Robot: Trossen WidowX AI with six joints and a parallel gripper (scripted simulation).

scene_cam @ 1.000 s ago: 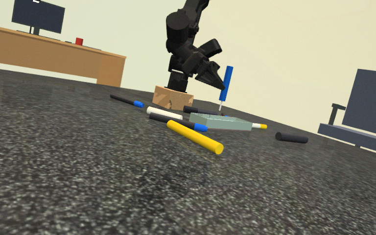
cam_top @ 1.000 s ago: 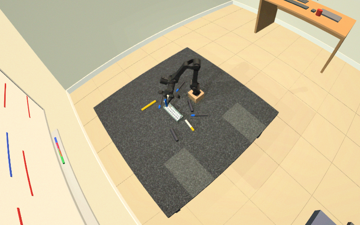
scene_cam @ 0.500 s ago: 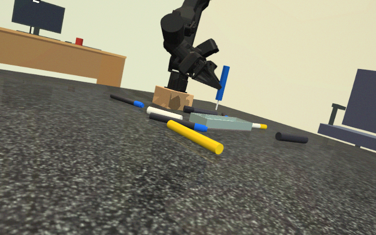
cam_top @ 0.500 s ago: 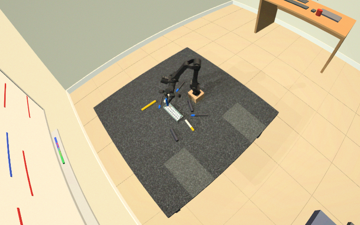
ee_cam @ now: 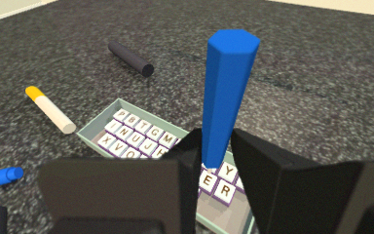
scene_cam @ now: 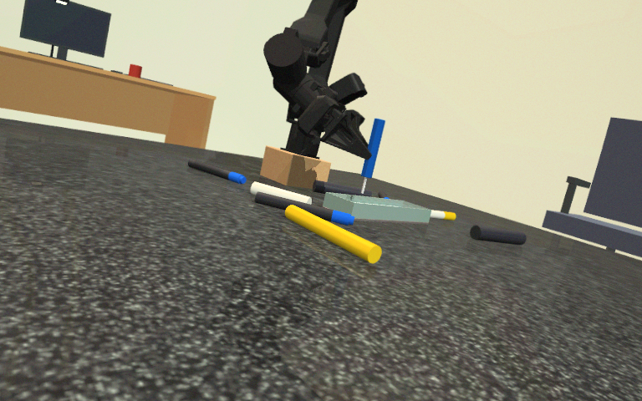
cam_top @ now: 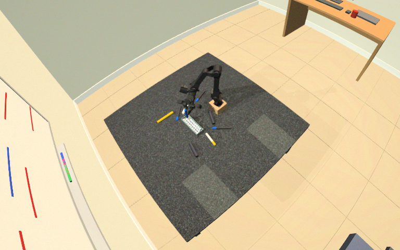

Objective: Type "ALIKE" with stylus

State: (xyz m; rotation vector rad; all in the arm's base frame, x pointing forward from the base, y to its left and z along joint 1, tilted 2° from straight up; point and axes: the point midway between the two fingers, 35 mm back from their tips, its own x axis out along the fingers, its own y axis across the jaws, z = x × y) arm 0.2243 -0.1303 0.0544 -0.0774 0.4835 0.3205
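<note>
My gripper [cam_top: 187,111] [scene_cam: 371,154] [ee_cam: 215,135] is shut on the blue stylus [scene_cam: 374,146] [ee_cam: 226,93], which stands nearly upright with a slight tilt. The keyboard [cam_top: 192,125] [scene_cam: 393,210] [ee_cam: 100,118] is a pale green tray with white lettered keys. The stylus's thin white tip [scene_cam: 364,185] points down at the keyboard's end near the E key [ee_cam: 207,178], R key [ee_cam: 225,189] and Y key [ee_cam: 229,169]. In the wrist view it is over the mostly hidden key left of Y. I cannot tell whether it touches. The fingers hide the middle keys.
A yellow rod [cam_top: 165,116] [scene_cam: 331,232], a black pen with blue cap [cam_top: 178,113] [scene_cam: 303,208] and a white rod [scene_cam: 280,192] lie beside the keyboard's near end. A white-and-yellow marker [cam_top: 210,139] [ee_cam: 51,112] and a dark rod [cam_top: 192,149] [scene_cam: 498,235] [ee_cam: 130,58] lie past its far end.
</note>
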